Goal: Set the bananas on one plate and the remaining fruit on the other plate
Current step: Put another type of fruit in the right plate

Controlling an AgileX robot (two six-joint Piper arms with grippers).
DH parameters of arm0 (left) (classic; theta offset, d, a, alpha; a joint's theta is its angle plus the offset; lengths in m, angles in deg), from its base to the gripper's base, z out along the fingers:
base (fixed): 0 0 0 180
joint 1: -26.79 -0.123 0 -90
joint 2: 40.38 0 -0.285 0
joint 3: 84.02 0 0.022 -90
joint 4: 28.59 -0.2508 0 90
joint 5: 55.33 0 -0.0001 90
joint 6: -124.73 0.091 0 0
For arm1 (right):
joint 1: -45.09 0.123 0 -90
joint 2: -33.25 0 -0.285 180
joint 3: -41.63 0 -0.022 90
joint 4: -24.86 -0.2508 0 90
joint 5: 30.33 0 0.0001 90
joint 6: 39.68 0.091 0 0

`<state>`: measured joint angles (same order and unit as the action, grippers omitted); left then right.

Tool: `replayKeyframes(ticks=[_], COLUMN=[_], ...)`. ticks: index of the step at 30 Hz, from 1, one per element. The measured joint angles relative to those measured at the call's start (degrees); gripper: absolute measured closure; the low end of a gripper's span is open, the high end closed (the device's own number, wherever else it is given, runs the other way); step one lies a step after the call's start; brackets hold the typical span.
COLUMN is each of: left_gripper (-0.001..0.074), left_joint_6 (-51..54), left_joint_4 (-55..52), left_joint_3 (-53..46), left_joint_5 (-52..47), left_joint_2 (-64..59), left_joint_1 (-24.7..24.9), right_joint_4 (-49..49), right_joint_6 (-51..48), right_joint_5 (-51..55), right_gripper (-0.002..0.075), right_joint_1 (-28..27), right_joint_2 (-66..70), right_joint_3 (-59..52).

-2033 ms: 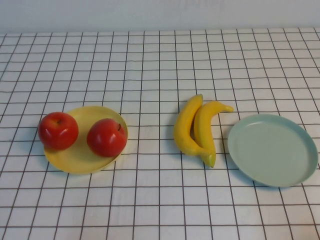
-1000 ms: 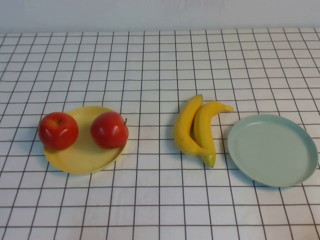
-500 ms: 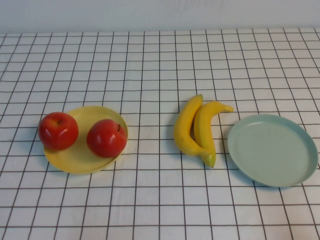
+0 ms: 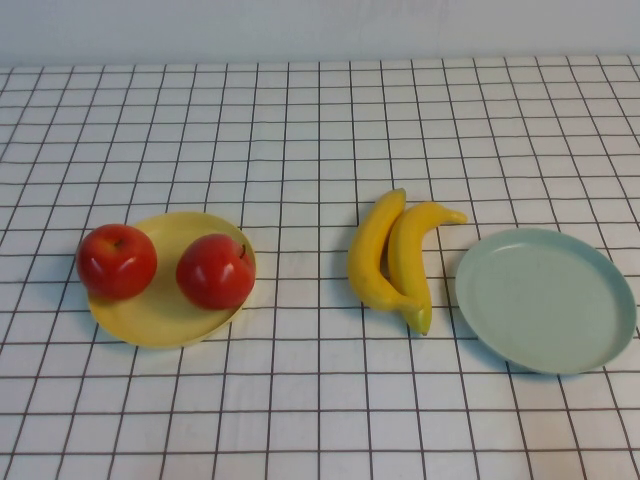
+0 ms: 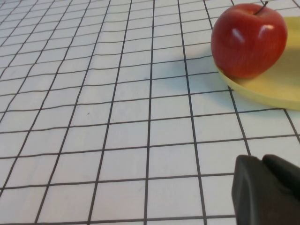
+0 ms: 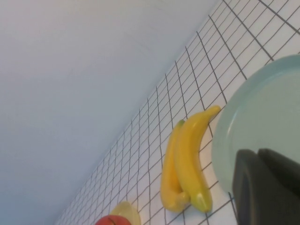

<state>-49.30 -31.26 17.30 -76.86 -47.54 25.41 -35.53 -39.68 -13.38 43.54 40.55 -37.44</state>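
Note:
Two red apples (image 4: 117,262) (image 4: 215,271) sit on the pale yellow plate (image 4: 150,322) at the left of the table. Side by side on the cloth near the middle lie two yellow bananas (image 4: 372,250) (image 4: 412,262), just left of the green-blue plate (image 4: 545,300), which holds nothing. Neither arm shows in the high view. My left gripper (image 5: 262,161) is shut and holds nothing; it hovers over the cloth, short of one apple (image 5: 248,40) on the yellow plate's rim (image 5: 276,86). My right gripper (image 6: 258,157), also shut on nothing, hangs by the green-blue plate (image 6: 262,112), near the bananas (image 6: 187,159).
A white cloth with a black grid (image 4: 320,400) covers the table. A pale wall (image 4: 320,25) runs along the far edge. In the right wrist view an apple (image 6: 110,220) and the yellow plate (image 6: 127,211) show far off.
The right-hand apple has rocked slightly back and forth on the yellow plate. Bananas and both plates have stayed put.

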Motion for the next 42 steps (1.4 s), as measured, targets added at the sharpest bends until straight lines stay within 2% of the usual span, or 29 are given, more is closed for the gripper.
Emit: replayKeyframes(ticks=[10,18,22,31,38,42], left_gripper=[0.0735,0.0735,0.0735,0.0735,0.0735,0.0736], left_joint_6=[0.0,0.0,0.0,0.0,0.0,0.0], left_joint_4=[0.0,0.0,0.0,0.0,0.0,0.0], left_joint_3=[0.0,0.0,0.0,0.0,0.0,0.0], left_joint_5=[0.0,0.0,0.0,-0.1,-0.1,-0.1], left_joint_2=[0.0,0.0,0.0,0.0,0.0,0.0], left_joint_1=[0.0,0.0,0.0,0.0,0.0,0.0], right_joint_4=[4.7,6.7,6.7,2.1,1.9,3.2], right_joint_6=[0.0,-12.7,-23.8,-41.7,-45.9,-44.2], right_joint_5=[1.1,5.3,6.3,10.6,19.0,19.3], right_gripper=[0.0743,0.0743,0.0742,0.0743,0.0743,0.0743], right_joint_1=[0.0,0.0,0.0,0.0,1.3,6.3], right_joint_2=[0.0,2.9,10.5,30.3,50.3,61.9], right_joint_3=[0.0,8.2,13.9,22.9,34.9,41.4])
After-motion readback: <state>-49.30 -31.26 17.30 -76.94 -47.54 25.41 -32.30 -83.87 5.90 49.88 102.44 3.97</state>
